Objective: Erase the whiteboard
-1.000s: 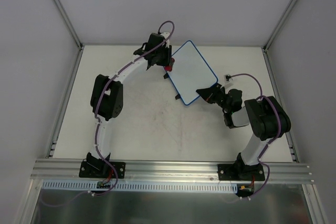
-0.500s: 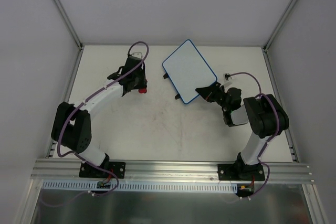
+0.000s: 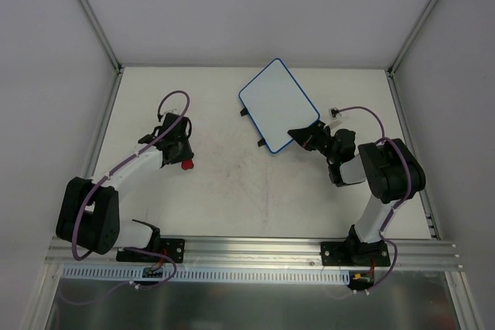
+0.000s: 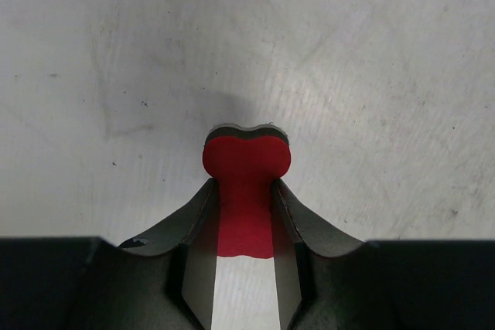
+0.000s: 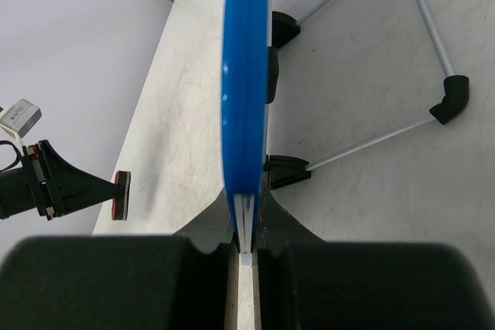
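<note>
- 3 pale grey walls (image 3: 255,5) boxed in the scuffed off-white table (image 3: 232,191).
- The whiteboard (image 3: 278,104) sat tilted toward the back, right of centre, its near corner clamped in the right gripper (image 3: 303,135).
- The left gripper (image 3: 179,154), well apart, pinched a red eraser (image 3: 187,165).

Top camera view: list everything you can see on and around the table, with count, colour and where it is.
whiteboard: one, white with blue rim and black feet, right of centre toward the far edge, near corner gripped
eraser: one, red, left side of the table, gripped
table: one, off-white, scuffed, fills the middle of the view
rail: one, silver metal, along the near edge
arms: two, black and white with purple cables, bases on the rail
left hand: one, black, shut on the eraser, over the left side
right hand: one, black, shut on the whiteboard's near corner
</note>
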`<state>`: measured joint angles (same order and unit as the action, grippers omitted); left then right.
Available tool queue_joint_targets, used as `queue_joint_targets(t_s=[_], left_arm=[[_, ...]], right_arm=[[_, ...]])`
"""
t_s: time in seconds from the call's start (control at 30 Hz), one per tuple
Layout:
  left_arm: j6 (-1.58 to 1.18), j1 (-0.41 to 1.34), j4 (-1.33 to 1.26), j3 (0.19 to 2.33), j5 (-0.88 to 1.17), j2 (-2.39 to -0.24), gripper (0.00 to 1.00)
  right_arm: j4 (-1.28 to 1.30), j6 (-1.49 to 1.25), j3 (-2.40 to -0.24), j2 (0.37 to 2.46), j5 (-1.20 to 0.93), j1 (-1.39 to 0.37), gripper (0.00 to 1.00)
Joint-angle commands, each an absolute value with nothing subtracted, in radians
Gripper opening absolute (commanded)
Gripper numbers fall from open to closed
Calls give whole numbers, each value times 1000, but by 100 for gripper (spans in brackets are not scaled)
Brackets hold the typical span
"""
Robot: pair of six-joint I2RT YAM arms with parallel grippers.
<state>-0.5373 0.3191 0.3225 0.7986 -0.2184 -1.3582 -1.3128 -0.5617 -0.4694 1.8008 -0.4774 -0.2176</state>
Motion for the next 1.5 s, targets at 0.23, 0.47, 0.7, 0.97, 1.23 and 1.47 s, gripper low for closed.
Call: queue_joint_targets(t_s=[0.23, 0.47, 0.7, 0.97, 1.23, 1.47], left_arm=[[-523, 302, 325, 845, -229, -1393, 5], [-523, 291, 325, 848, -201, -1436, 19], [-512, 293, 325, 834, -213, -1410, 39], [-495, 290, 327, 816, -216, -1371, 56], [-497, 290, 325, 753, -180, -1240, 78], [-477, 291, 328, 629, -164, -1008, 99]], right_arm=[[-1531, -555, -494, 1813, -523, -232, 0], [-1531, -557, -494, 1821, -514, -232, 4], [-1531, -560, -497, 1829, -511, -232, 8], [-1531, -561, -500, 1836, -508, -232, 11], [-1532, -558, -495, 1839, -503, -230, 39], [-1532, -522, -473, 1804, -494, -235, 71]])
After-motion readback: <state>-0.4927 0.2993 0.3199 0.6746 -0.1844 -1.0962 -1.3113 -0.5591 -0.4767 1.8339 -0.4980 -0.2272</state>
